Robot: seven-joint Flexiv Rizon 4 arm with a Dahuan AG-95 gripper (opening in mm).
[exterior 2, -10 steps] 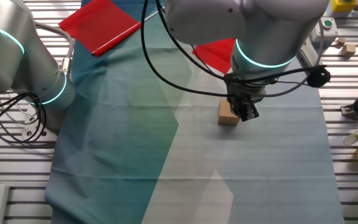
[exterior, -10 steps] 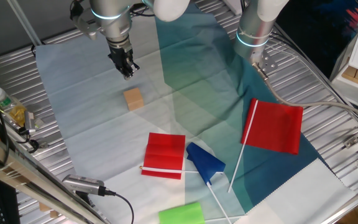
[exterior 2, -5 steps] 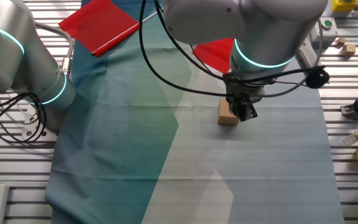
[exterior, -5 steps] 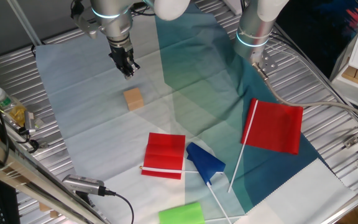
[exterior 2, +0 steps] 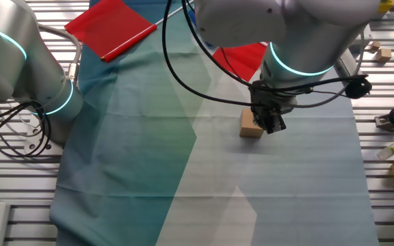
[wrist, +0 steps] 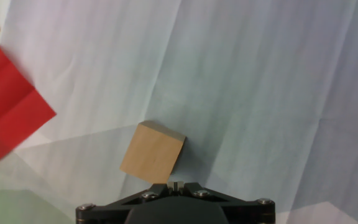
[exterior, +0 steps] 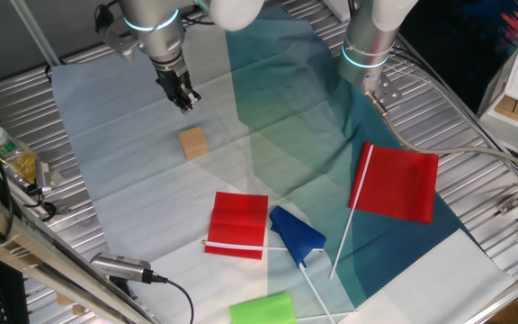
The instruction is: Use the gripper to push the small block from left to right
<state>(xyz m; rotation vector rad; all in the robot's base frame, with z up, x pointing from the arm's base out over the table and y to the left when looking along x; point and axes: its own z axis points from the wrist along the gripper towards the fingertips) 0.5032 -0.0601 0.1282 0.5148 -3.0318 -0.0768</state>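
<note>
End effector (exterior: 184, 103) fingers pressed together, hovering above worktop; small block (exterior: 192, 143) lies just beyond its tip, apart.

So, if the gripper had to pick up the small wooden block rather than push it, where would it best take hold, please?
Probably from straight above, closing on two opposite flat side faces of the small block. It lies flat on the cloth with open space all round, and its parallel faces suit the gripper. It sits turned in the hand view, so the wrist should rotate to match.

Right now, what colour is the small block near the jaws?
The small block is plain light tan, like bare wood. The hand view shows it best.
</note>
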